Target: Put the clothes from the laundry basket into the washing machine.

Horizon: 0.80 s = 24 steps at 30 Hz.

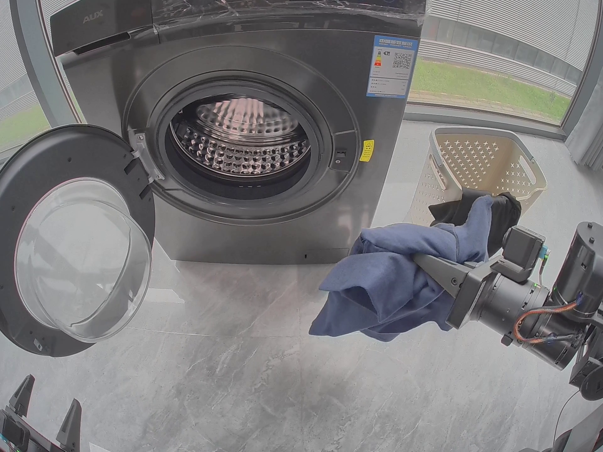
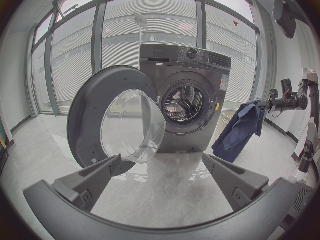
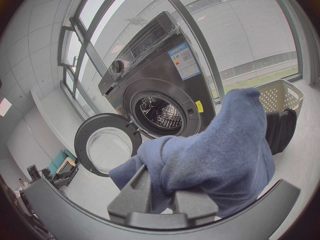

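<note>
My right claw (image 1: 430, 263) gripped a blue garment (image 1: 383, 277) above the floor, between the open washer (image 1: 251, 127) and the basket (image 1: 483, 158); my left claw (image 2: 160, 164) stood open, empty.

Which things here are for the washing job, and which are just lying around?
For the job:
- blue cloth, held by the right gripper
- black cloth, hanging over the basket rim
- washer, with its door open

Just there:
- window
- label on the washer
</note>
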Motion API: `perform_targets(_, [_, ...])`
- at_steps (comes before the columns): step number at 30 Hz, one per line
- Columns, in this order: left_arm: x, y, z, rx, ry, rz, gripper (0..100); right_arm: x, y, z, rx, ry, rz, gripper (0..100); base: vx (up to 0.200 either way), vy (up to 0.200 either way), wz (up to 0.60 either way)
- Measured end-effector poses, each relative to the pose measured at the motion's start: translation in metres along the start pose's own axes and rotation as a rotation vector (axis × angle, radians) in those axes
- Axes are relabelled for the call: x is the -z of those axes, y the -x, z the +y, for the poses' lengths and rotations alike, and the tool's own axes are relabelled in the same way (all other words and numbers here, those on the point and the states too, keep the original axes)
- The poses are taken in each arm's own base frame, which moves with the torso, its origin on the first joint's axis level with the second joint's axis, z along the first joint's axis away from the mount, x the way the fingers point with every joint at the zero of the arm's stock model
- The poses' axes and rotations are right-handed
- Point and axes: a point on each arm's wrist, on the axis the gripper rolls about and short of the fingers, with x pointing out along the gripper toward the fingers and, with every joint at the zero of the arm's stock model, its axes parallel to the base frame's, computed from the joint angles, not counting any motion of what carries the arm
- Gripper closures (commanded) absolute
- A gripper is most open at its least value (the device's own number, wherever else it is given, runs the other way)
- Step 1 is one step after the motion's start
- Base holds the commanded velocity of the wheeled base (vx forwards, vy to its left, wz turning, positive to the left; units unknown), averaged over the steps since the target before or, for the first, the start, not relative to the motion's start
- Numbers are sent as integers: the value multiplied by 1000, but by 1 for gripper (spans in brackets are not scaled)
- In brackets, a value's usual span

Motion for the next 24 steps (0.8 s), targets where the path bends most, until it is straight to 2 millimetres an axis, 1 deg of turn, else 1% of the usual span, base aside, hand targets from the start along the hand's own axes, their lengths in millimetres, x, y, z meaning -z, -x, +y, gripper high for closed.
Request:
perform_targets(13, [0,0,0,-2,2,0,0,0,-2,0,-2,-2,-6,100,0,0,0])
perform_targets(24, [0,0,0,-3,3,0,0,0,-3,0,-6,-3,-15,100,0,200,0])
